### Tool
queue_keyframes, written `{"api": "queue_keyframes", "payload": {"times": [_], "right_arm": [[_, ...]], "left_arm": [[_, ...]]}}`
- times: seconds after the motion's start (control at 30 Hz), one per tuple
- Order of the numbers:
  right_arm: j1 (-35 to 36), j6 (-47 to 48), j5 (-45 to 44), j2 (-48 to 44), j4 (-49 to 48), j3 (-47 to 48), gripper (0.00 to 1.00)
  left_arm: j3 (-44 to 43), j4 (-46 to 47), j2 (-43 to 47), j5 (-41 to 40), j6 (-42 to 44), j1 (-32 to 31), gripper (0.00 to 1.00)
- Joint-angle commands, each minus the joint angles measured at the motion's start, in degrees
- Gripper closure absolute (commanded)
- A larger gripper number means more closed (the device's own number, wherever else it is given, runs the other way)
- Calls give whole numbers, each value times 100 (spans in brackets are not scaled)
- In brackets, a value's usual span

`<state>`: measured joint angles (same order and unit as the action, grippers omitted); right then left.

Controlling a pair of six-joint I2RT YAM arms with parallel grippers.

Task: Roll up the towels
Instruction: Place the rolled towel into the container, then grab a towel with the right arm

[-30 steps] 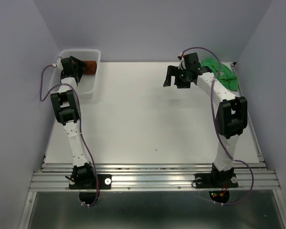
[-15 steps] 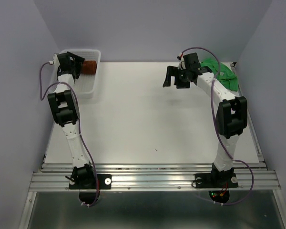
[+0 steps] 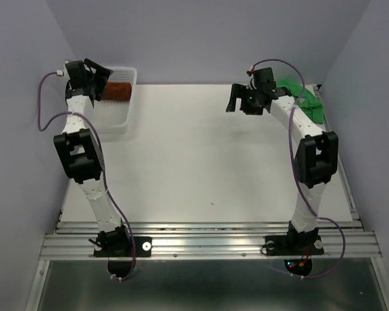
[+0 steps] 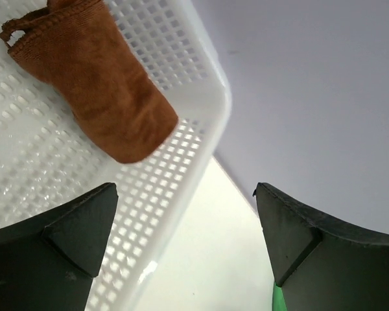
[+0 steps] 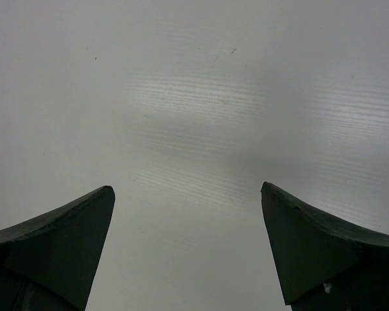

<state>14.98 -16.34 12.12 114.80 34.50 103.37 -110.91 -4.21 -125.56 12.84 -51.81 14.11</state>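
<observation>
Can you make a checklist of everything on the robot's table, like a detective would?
Surface: white table, one tiny dark speck near the front.
Job's things: rust-brown towel lies rolled inside the white mesh basket; green towel lies crumpled at the far right corner, partly behind the right arm.
Clutter: nothing seen.
Grippers: left gripper open above the basket, holding nothing; right gripper open above bare table, holding nothing.
Cables: purple cable loops off the left arm, another off the right arm.
Surroundings: pale lilac walls on three sides; metal rail at the near edge.
</observation>
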Motion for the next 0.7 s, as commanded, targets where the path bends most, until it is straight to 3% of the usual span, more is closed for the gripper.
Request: {"api": "queue_keyframes", "payload": {"times": [0.0, 0.13, 0.23, 0.27, 0.43, 0.67], "right_arm": [[-512, -299, -737, -204, -128, 420, 0], [-909, -230, -1298, -161, -110, 605, 0], [-1208, 7, -2159, -3, -75, 921, 0], [-1287, 69, -2344, 137, -75, 991, 0], [-1761, 675, -3329, 1225, -84, 2044, 0], [-2307, 1018, -2943, 2581, -477, 3567, 0]], "left_arm": [[385, -360, 1469, -8, 732, 57, 1], [1307, -607, 2508, -404, 1058, -66, 1], [1967, -827, 3317, -1212, 1331, -373, 1], [2229, -923, 3484, -1727, 1349, -565, 1], [3205, -1117, 4311, -2276, 1323, -883, 1], [3769, -1214, 4566, -2111, 1331, -936, 1]]}}
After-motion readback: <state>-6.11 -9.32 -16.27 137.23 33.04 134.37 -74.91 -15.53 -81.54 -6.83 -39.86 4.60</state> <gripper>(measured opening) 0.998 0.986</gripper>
